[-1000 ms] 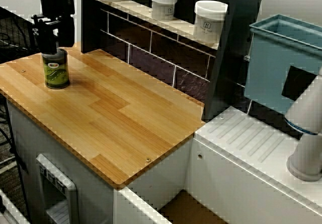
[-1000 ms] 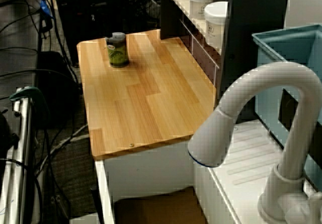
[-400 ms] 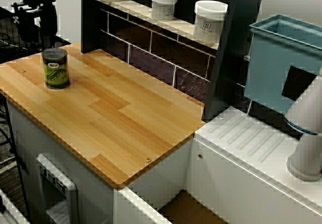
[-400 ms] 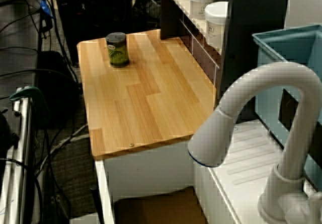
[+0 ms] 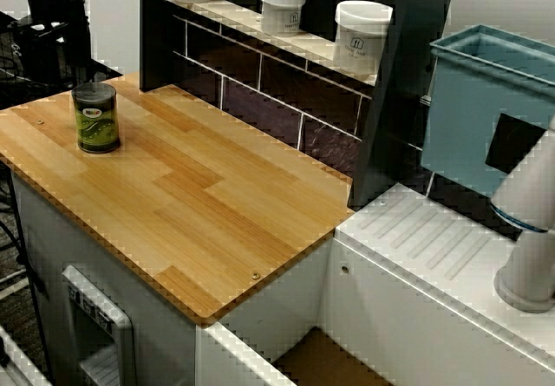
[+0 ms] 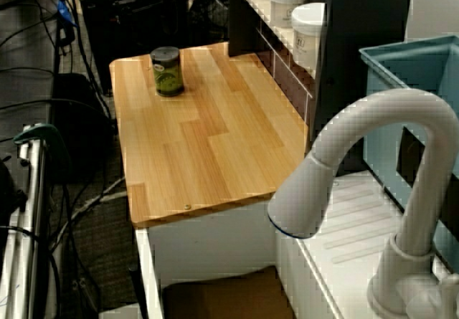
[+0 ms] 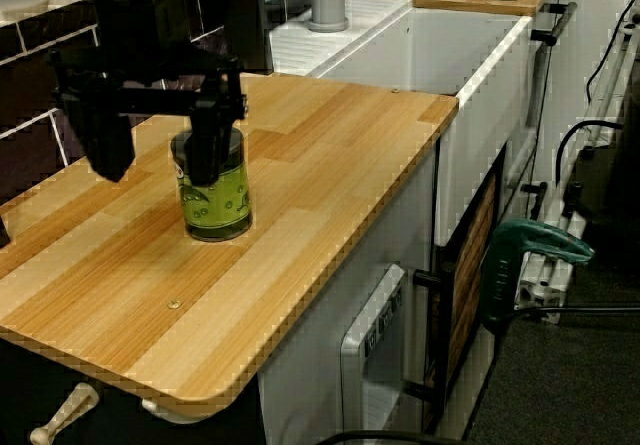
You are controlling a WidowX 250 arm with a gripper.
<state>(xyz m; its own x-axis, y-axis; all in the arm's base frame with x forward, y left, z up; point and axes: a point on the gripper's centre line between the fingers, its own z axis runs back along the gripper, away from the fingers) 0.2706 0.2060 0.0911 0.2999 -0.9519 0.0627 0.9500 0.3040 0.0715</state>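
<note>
Gripper (image 7: pixel 157 165) had pulled back vs. 1 s ago: then it sat right over the jar's lid, now it hung beside the jar, jaws spread wide, nothing betw. them. Green-label jar (image 5: pixel 95 119) hadn't budged: upright, dark lid on, nr the wooden counter's (image 5: pixel 217 195) far corner, away from the sink. In the view from the counter's end one finger (image 7: pixel 210 150) overlapped the jar; the view from the sink side showed them apart. White tubs (image 5: pixel 362 26) on the shelf unchanged.
</note>
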